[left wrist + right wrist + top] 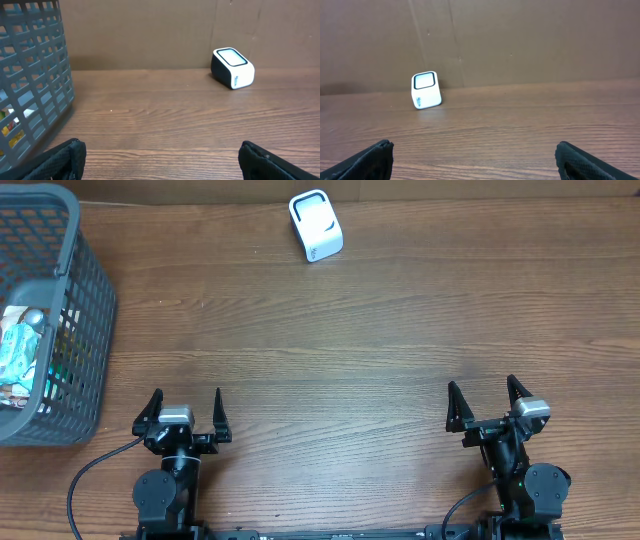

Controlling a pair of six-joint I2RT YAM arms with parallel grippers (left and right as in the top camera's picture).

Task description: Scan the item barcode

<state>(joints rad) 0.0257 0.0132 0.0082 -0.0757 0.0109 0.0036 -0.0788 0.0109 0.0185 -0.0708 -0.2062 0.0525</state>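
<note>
A small white barcode scanner [315,225] with a pale, dark-rimmed window stands at the far middle of the wooden table, also seen in the left wrist view [232,67] and the right wrist view [425,89]. Packaged items [22,352] lie inside the grey basket [85,300] at the far left; no barcode shows on them. My left gripper [186,408] rests open near the front edge, right of the basket, nothing between its fingers. At the front right my right gripper [489,402] is open too and holds nothing.
The basket's slatted wall [35,80] fills the left of the left wrist view. A brown board backs the table's far edge [520,40]. Bare wood lies between both grippers and the scanner.
</note>
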